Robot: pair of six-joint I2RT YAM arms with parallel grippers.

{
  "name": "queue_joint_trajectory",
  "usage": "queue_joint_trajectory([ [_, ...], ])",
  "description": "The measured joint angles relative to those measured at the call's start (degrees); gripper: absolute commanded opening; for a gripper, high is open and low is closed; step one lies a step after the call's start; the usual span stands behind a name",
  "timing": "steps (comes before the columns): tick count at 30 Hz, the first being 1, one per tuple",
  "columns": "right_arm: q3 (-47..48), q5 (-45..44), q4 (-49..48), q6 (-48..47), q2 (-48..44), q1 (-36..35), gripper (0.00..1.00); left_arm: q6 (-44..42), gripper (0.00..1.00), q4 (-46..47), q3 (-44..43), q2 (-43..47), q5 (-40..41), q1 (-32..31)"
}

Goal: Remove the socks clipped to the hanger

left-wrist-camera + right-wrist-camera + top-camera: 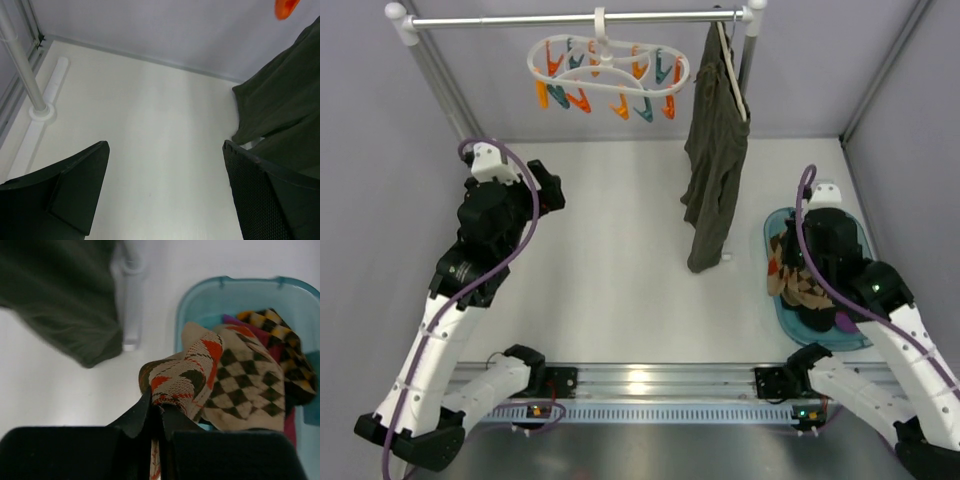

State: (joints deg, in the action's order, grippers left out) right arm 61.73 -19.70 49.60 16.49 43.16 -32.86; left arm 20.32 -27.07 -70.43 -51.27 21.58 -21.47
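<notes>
White table, grey walls. Your left claw gapes wide and empty over bare table. Your right claw is pinched tight on a tan-orange sock above the teal basin, where the other socks lie heaped. On the rail the hanger shows only bare clips.

Risk: lift without letting go and you drag that sock out. It sits near the rim and could flop onto the table.

Socks are soft knit with argyle checks. Basin is smooth rounded plastic. Hanger is a rigid double oval.
</notes>
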Motion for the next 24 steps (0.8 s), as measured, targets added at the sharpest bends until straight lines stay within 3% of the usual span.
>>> queue_joint_trajectory([
  [5, -0.24, -1.55, 1.16, 0.35, 6.21, 16.55, 0.0, 0.13, 0.99, -7.39, 1.05, 2.97, -0.92, 0.0],
  [8, -0.83, -1.73, 0.13, 0.96, 10.16, 22.64, 0.0, -0.37, 0.98, -10.32, 1.73, 6.49, -1.42, 0.0],
  [14, -12.44, 9.46, -12.17, 2.71, 20.72, 39.98, 0.0, -1.86, 0.98, -12.83, 5.53, 13.05, -1.09, 0.0],
  [18, -18.36, 12.55, -16.85, 4.7, 28.81, 42.69, 0.0, -2.03, 0.99, -14.25, 8.41, 15.21, 0.85, 0.0],
  [21, -19.02, 14.93, -19.37, 5.86, 32.11, 42.69, 0.15, -2.01, 0.98, -14.75, 9.75, 16.79, 2.84, 0.0],
  [24, -18.95, 15.65, -20.39, 6.54, 30.84, 42.69, 0.44, -2.01, 0.98, -14.75, 10.23, 18.62, 4.72, 0.0],
])
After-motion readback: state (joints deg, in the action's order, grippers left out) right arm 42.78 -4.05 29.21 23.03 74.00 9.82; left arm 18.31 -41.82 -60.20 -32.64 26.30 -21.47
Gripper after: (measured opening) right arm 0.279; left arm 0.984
